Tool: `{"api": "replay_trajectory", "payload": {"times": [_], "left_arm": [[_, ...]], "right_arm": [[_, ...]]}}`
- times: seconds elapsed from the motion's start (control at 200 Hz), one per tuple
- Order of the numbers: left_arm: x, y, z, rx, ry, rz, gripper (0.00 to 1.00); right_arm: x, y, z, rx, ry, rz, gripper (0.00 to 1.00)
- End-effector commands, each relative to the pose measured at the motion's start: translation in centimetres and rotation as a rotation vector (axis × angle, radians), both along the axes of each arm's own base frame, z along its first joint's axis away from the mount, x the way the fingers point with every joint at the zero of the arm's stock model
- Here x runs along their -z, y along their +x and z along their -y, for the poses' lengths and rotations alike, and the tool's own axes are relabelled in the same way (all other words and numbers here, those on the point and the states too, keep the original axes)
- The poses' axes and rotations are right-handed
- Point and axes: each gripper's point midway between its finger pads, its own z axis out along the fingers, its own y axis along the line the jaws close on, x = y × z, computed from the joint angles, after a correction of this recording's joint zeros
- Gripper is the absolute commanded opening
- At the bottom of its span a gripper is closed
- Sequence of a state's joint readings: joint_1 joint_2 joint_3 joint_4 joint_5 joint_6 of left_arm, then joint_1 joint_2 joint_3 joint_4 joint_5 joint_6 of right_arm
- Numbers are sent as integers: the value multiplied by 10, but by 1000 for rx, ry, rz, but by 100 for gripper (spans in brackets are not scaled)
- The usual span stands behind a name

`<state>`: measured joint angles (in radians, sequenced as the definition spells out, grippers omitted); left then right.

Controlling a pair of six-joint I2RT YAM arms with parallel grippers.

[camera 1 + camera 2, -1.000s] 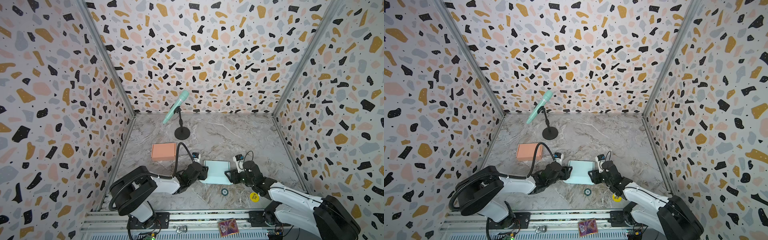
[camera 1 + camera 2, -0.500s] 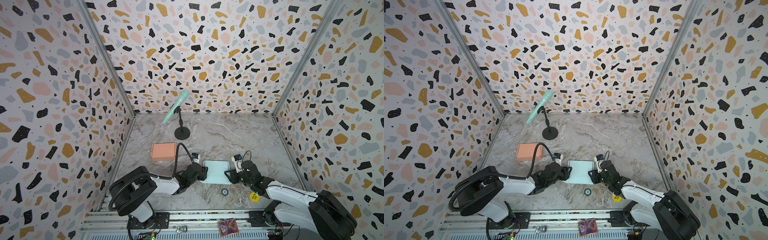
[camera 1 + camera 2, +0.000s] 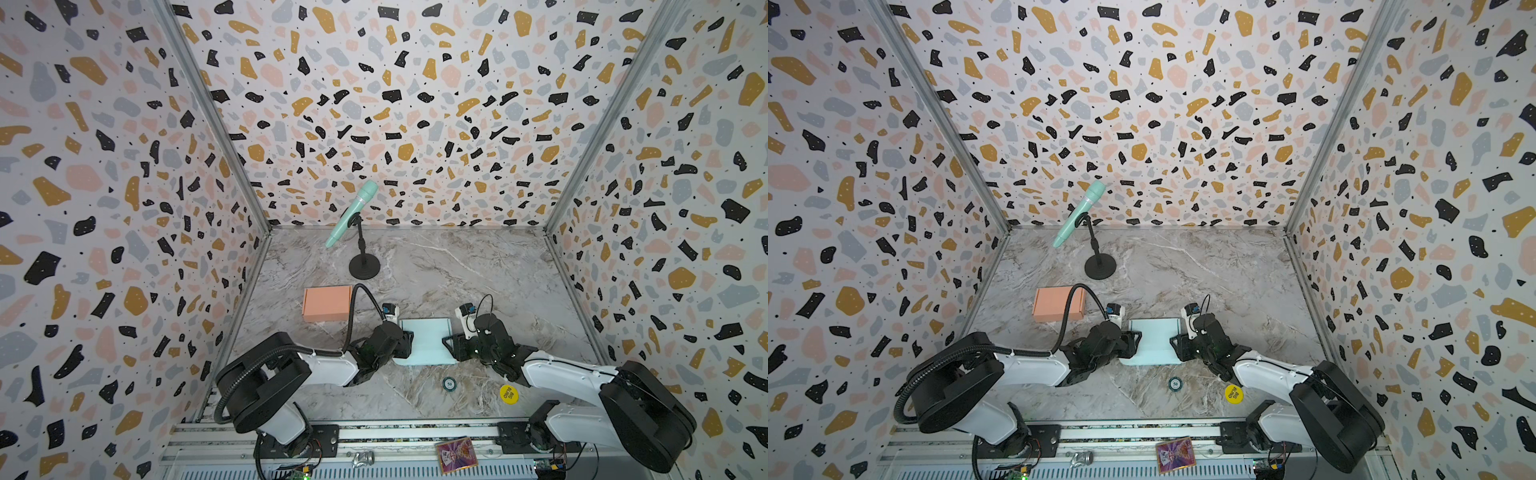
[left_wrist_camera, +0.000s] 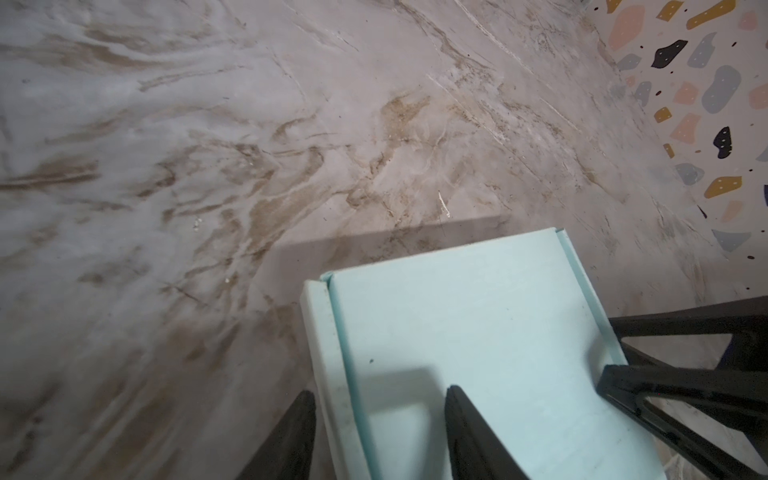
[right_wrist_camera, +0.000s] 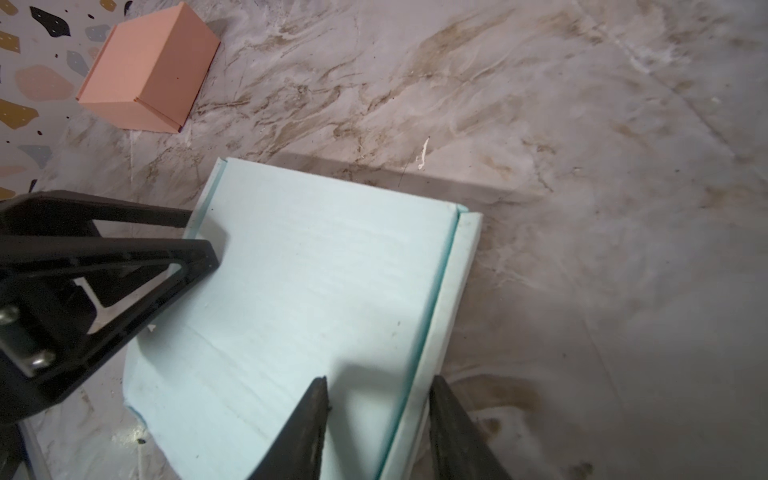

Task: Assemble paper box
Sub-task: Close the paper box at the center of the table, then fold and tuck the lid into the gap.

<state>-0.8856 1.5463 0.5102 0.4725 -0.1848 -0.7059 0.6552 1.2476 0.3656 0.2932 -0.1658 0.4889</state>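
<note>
The flat light-blue paper box [image 3: 424,341] is lying on the marble counter [image 3: 457,266], nearly closed. The left hand [image 4: 376,419] and right hand [image 5: 376,409] are sitting half-open across its side walls, not yet pressing.

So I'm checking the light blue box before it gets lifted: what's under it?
The light blue box lies on the marble table, which shows all around it. Both wrist views show its top only; whatever is beneath is covered.

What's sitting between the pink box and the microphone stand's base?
Nothing: both top views show only bare marble tabletop between the pink box and the stand's base.
</note>
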Motion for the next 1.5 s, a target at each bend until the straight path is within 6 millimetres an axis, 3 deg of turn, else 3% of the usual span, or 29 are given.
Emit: {"api": "replay_trajectory", "payload": {"times": [0.0, 0.165, 0.255, 0.436, 0.656, 0.981, 1.297, 1.492], "left_arm": [[-9, 3, -7, -4, 47, 16, 54], [-21, 1, -24, -40, 89, 37, 70], [-28, -4, -34, -51, 118, 42, 74], [-40, -31, -27, -25, 105, 50, 72], [-34, -57, -11, 0, 69, 31, 69], [-21, -67, 1, 25, 57, 8, 71], [-9, -72, -1, 22, 44, -16, 72], [-10, -74, 10, 39, -7, -15, 71]], "right_arm": [[-21, 6, -8, -12, 42, 52, 49], [-29, 2, 4, 20, 30, 78, 62], [-34, -1, 9, 26, 22, 84, 67], [-39, -17, 10, 1, 33, 61, 70], [-31, -43, 10, -37, 21, 10, 77], [-11, -56, 6, -54, 15, -40, 79], [-2, -66, 0, -75, 29, -68, 80], [-3, -70, -7, -87, 45, -72, 80]]}}
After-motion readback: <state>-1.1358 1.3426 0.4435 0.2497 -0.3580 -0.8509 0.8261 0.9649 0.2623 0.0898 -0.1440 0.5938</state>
